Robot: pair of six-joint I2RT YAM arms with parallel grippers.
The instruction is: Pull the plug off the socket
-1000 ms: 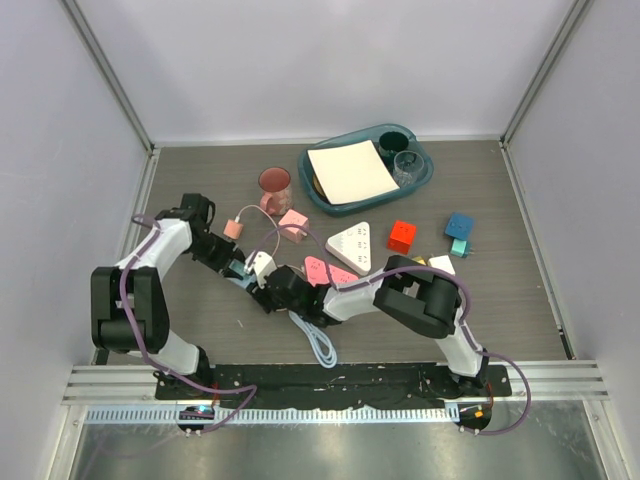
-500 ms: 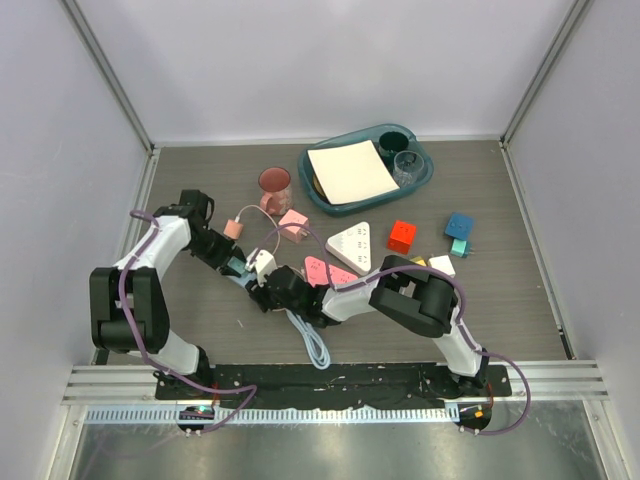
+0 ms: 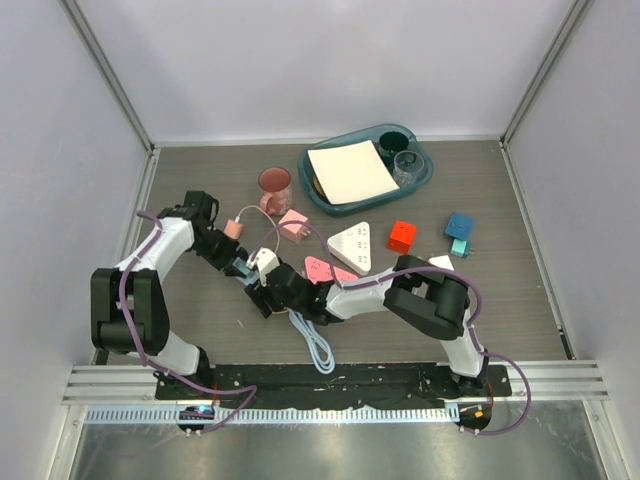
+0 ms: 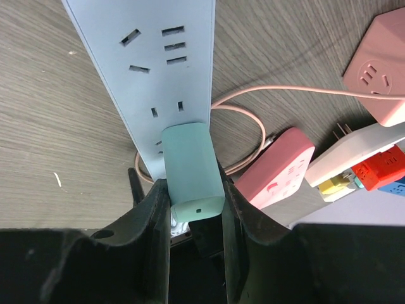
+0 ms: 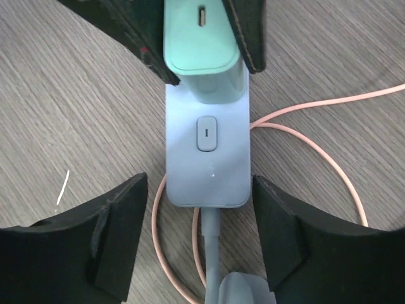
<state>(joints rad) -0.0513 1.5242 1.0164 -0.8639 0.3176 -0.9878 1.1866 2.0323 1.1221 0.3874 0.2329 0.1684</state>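
The plug standing in the socket is a mint-green block (image 4: pixel 190 168), not pink. It sits in the pale-blue power strip (image 4: pixel 152 57) near its switch end. My left gripper (image 4: pixel 193 190) is shut on this plug, one finger on each side. It also shows in the right wrist view (image 5: pixel 201 44). My right gripper (image 5: pixel 198 190) is open, its fingers apart on either side of the strip's switch end (image 5: pixel 207 164). In the top view both grippers meet at the left centre (image 3: pixel 255 275). A pink cube adapter (image 3: pixel 293 224) with a thin pink cord lies apart on the table.
The strip's thick pale-blue cord (image 3: pixel 318 345) runs toward the front edge. A flat pink triangle (image 3: pixel 320 270), white triangular board (image 3: pixel 352 245), red cube (image 3: pixel 402 236) and blue cube (image 3: pixel 459 226) lie to the right. A pink cup (image 3: pixel 275 185) and teal tray (image 3: pixel 312 190) stand behind.
Both grippers and the strip end have hardly moved. The right arm's elbow has moved right. The grip on the plug looks unchanged.
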